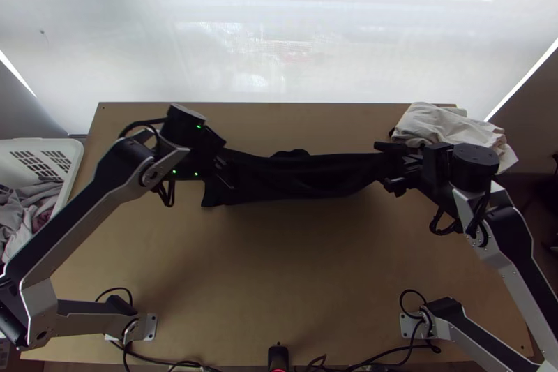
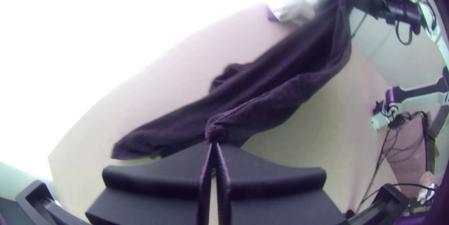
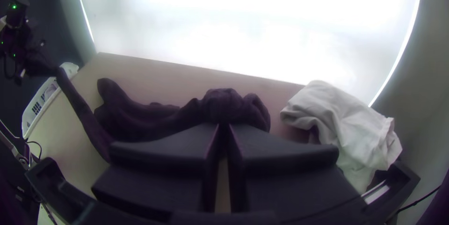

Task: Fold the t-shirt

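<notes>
In the top view my left gripper (image 1: pixel 224 171) is over the left end of the black t-shirt (image 1: pixel 300 175), and my right gripper (image 1: pixel 392 168) is at its right end. The shirt is stretched between them as a long bunched band, with a loose bit bulging at the far side. In the left wrist view my left gripper (image 2: pixel 214 146) is shut on an edge of the dark cloth (image 2: pixel 266 94). Bunched cloth (image 3: pixel 224 105) sits at the tips of my right gripper (image 3: pixel 223 129), shut on it in the right wrist view.
White cloth (image 1: pixel 446 128) lies crumpled at the table's far right corner. A white basket (image 1: pixel 73 152) holding clothes stands left of the table (image 1: pixel 279 267). Cables run along the near edge, beside a small black device (image 1: pixel 277 356).
</notes>
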{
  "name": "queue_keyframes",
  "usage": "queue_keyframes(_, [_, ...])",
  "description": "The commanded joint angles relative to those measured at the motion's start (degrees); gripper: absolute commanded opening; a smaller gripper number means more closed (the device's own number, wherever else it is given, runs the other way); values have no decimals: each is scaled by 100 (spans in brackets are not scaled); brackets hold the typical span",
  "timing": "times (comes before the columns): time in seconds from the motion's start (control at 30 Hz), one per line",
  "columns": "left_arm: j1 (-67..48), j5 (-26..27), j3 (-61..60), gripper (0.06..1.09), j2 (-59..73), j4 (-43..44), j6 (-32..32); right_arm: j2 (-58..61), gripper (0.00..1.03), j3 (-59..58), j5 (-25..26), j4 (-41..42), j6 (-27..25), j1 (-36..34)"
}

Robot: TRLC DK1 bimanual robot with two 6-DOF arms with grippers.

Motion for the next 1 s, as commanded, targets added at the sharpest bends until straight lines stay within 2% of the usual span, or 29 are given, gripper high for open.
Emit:
queue_keyframes(0.0, [965,-394,1252,9,-483,-181,85,-202,3,486,128,14,-163,-37])
queue_keyframes(0.2, [1352,-1071,1894,9,-852,-111,85,-466,2,829,321,67,-374,-160])
queue_keyframes(0.57, [1343,-2135,2720,9,-1397,214,103,-888,2,1392,400,252,-972,-195])
queue_keyframes(0.8, [1352,-2618,3538,9,-1458,381,199,-1266,2,1506,391,568,-1358,-54])
queue_keyframes(0.97, [1360,-2917,3924,9,-1528,812,498,-1591,3,1506,391,893,-1851,104])
